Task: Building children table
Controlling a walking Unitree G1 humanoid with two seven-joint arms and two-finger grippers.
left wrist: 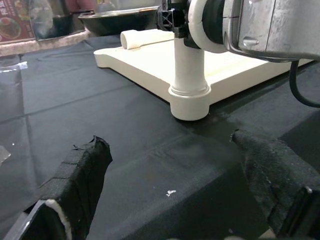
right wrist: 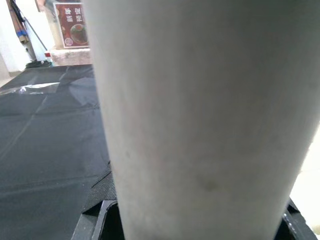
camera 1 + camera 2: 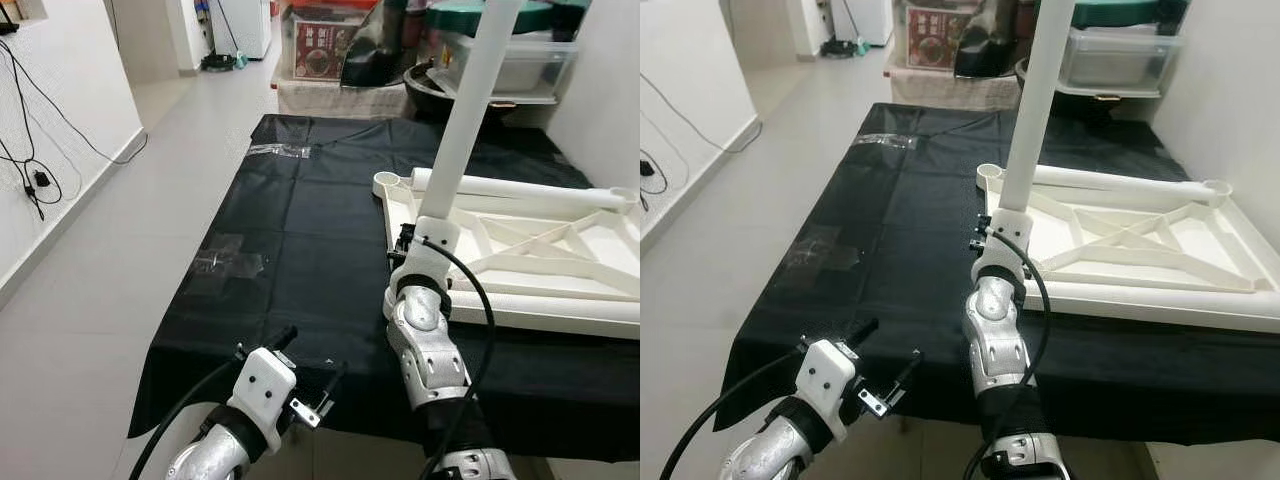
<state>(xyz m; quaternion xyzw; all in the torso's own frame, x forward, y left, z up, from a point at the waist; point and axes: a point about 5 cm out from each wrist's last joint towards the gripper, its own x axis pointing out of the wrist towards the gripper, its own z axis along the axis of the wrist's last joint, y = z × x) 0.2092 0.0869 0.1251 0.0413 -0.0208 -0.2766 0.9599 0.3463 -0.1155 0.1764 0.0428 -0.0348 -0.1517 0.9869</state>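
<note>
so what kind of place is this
Probably a home hallway or spare room used as a work area: pale tiled floor, clear plastic storage bins along the wall, and a black cloth sheet spread under an upturned white plastic children's table.

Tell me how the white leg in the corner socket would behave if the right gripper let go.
The white leg looks rigid, likely hollow plastic, so fairly light. Long, slightly tilted and seated only at its foot in the corner socket, it might lean or topple if loose. The right gripper grips low, giving limited leverage.
</note>
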